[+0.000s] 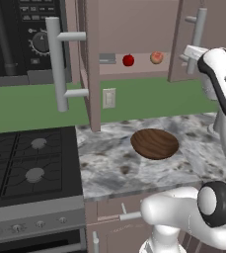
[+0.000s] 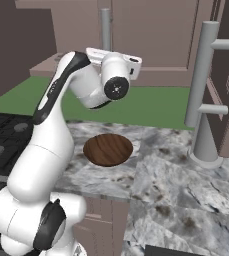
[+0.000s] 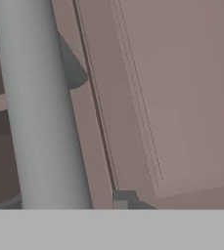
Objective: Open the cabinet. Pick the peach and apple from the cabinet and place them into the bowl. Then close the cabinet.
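A: Where is the end effector?
B: Up at the right door of the cabinet (image 1: 134,29), close beside its grey handle (image 3: 40,107). Whether it is released or clenched, I cannot tell.
A: And the fruit?
B: The apple (image 1: 128,60) and peach (image 1: 157,58) sit on the cabinet shelf, left of the end effector. The bowl (image 1: 154,143) rests on the surface below.
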{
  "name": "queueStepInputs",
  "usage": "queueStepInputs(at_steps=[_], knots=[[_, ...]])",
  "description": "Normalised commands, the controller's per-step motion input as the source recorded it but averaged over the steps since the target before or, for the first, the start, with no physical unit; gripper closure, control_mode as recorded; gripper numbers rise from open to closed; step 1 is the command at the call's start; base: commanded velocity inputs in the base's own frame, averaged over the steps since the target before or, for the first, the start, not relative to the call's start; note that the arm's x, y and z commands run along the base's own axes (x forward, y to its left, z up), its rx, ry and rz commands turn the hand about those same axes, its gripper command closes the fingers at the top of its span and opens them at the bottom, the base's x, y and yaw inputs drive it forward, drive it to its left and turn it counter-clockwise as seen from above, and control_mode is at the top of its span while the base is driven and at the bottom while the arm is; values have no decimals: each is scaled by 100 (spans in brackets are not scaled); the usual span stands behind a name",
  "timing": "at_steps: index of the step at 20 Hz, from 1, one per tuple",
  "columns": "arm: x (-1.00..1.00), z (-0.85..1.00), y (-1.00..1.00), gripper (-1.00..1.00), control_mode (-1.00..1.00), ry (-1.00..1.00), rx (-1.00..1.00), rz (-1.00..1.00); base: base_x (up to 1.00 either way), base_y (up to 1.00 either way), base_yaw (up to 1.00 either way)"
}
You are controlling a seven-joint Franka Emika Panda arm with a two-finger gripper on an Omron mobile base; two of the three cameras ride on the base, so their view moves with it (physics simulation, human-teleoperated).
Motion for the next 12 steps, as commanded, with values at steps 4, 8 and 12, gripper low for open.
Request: queueStepInputs(at_steps=[4,8,12], knots=[[-69,11,-100,100,-100,0,0,0,0,0,0],[-76,6,-100,100,-100,0,1,0,0,0,0],[-75,6,-100,100,-100,0,1,0,0,0,0]])
